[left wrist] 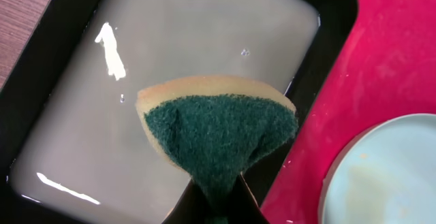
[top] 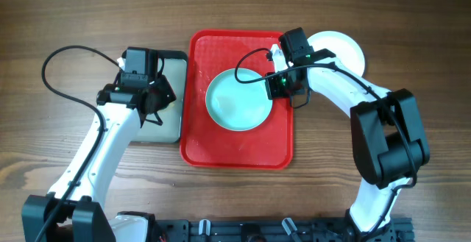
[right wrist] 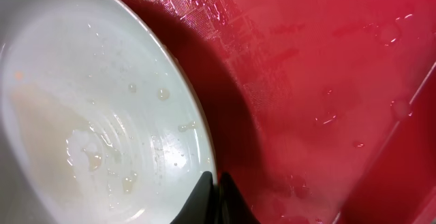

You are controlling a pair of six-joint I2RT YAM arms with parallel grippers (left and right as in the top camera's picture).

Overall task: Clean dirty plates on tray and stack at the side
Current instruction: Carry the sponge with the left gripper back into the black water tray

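The right claw (right wrist: pixel 212 186) is pinched fully together on the near rim of the mint plate (right wrist: pixel 88 115), which lies flat on the red tray (right wrist: pixel 327 81) and spreads away to the claw's left. The plate looks stiff, light and breakable. Beaded water makes it slick, so a thin pinch could slip and a deeper bite on the rim seems safer. To the claw's right, wet tray floor runs open up to the raised edge. Behind the claw, off the tray, sits a white plate (top: pixel 346 51). The left claw (left wrist: pixel 218 197) is clamped on a soft sponge (left wrist: pixel 218 129), with the grey tray (left wrist: pixel 334 20) of liquid beneath it.
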